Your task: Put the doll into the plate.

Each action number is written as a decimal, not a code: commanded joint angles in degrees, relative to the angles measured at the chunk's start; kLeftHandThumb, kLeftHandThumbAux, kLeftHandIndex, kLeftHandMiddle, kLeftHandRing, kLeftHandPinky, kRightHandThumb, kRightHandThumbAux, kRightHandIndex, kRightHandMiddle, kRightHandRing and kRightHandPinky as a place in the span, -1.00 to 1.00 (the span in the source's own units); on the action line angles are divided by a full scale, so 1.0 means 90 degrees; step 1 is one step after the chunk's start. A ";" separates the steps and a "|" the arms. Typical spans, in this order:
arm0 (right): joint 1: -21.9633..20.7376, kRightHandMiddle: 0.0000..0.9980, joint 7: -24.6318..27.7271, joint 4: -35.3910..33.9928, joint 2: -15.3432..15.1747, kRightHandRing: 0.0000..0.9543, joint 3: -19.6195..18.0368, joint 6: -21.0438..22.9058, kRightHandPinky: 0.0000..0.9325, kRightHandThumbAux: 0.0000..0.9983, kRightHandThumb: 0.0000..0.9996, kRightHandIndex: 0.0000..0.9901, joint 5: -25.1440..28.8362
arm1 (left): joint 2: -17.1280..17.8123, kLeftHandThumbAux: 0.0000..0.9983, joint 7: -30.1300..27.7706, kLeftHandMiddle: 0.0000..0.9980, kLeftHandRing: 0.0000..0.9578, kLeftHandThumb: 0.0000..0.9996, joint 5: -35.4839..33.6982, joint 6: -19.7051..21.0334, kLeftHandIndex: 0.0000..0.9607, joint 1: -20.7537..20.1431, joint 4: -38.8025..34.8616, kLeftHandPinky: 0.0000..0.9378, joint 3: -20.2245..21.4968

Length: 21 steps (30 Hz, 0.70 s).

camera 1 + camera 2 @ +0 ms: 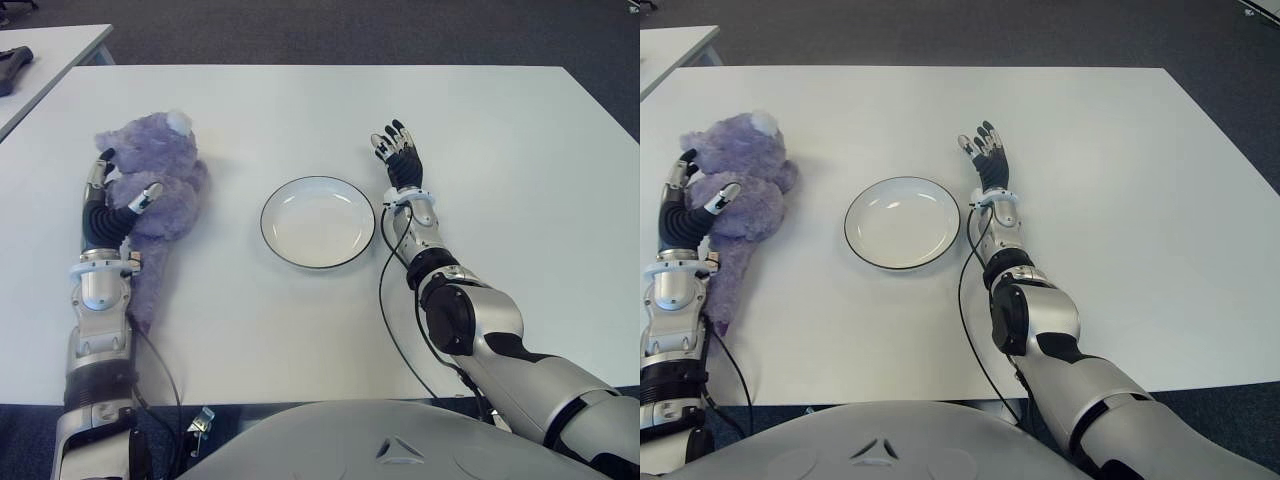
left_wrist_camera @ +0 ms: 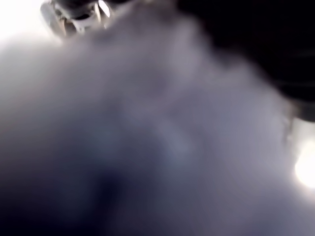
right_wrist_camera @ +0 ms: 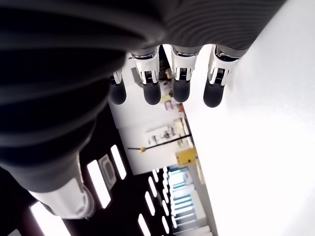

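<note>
A purple plush doll (image 1: 172, 172) lies on the white table (image 1: 500, 150) at the left, a white patch on its head. My left hand (image 1: 125, 185) is over its body, thumb on one side and fingers spread on the other, not yet closed on the plush. In the left wrist view the doll (image 2: 147, 137) fills nearly the whole picture. A white plate (image 1: 318, 222) with a dark rim sits empty at the table's middle, to the right of the doll. My right hand (image 1: 397, 150) shows just right of the plate, its straight fingers (image 3: 179, 83) holding nothing.
A black cable (image 1: 385, 290) runs along my right forearm toward the table's front edge. Another white table with a dark object (image 1: 12, 65) stands at the far left. Dark carpet lies beyond the table's far edge.
</note>
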 commanded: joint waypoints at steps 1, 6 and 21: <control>0.1213 -0.94 -0.0027 0.0808 0.0223 -0.93 -0.0170 0.0750 -0.79 0.51 -0.39 -0.97 0.0117 | -0.0376 0.00 -0.0478 -0.98 -0.97 -0.91 -0.0303 0.0378 -1.00 0.0108 0.0180 -0.91 -0.0433; 0.1228 -0.94 -0.0035 0.0805 0.0231 -0.93 -0.0146 0.0689 -0.79 0.53 -0.36 -0.99 0.0078 | -0.0510 -0.02 -0.0653 -1.00 -1.00 -0.87 -0.0604 0.0686 -1.00 0.0098 0.0060 -0.93 -0.0534; 0.1253 -0.89 -0.0018 0.0798 0.0235 -0.89 -0.0116 0.0628 -0.86 0.60 -0.41 -0.99 0.0050 | -0.0958 0.00 -0.0838 -1.00 -0.96 -0.84 -0.1018 0.1106 -1.00 -0.0179 0.0189 -0.77 -0.0919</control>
